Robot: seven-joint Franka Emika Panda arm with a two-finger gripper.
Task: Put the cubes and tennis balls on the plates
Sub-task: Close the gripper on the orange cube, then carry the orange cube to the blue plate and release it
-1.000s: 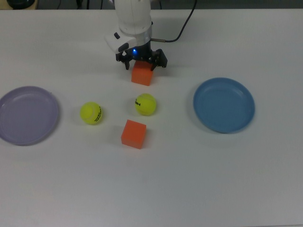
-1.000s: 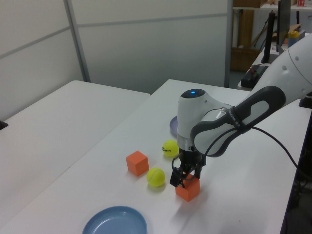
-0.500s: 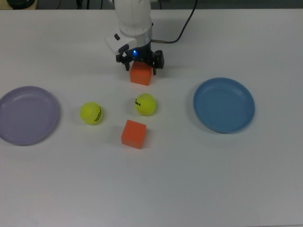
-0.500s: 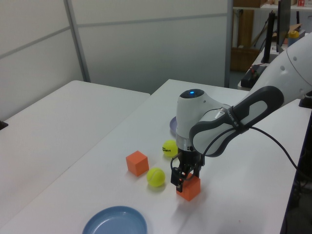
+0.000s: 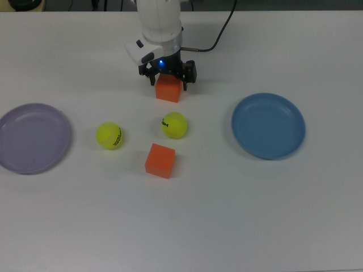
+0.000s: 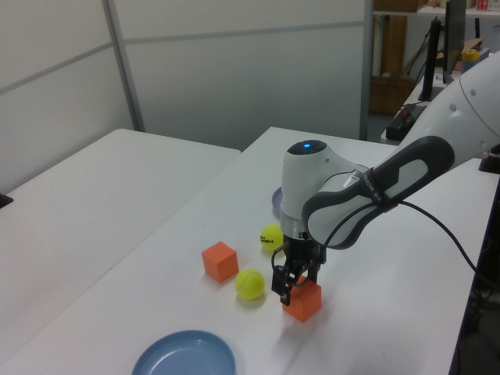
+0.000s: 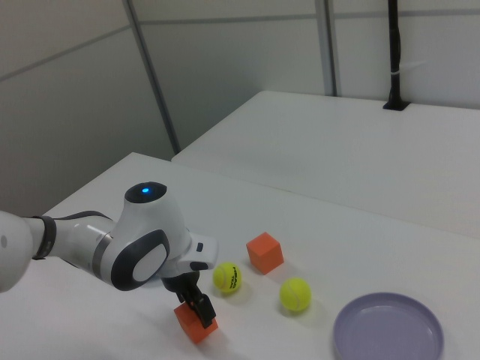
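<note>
Two orange cubes sit on the white bench (image 5: 227, 215): the gripper (image 5: 168, 78) near the top view's upper centre has its fingers open around one cube (image 5: 169, 89), while the other cube (image 5: 160, 160) lies lower, below two tennis balls (image 5: 109, 135) (image 5: 174, 125). Lavender plate (image 5: 31, 137) far left, blue plate (image 5: 268, 126) right.

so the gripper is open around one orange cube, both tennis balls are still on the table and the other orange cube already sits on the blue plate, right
Not quite. The other orange cube lies on the white table, not on the round blue plate, which holds nothing, as the top view shows. The rest stands: the gripper is open around one orange cube, and both yellow-green tennis balls lie on the table.
</note>
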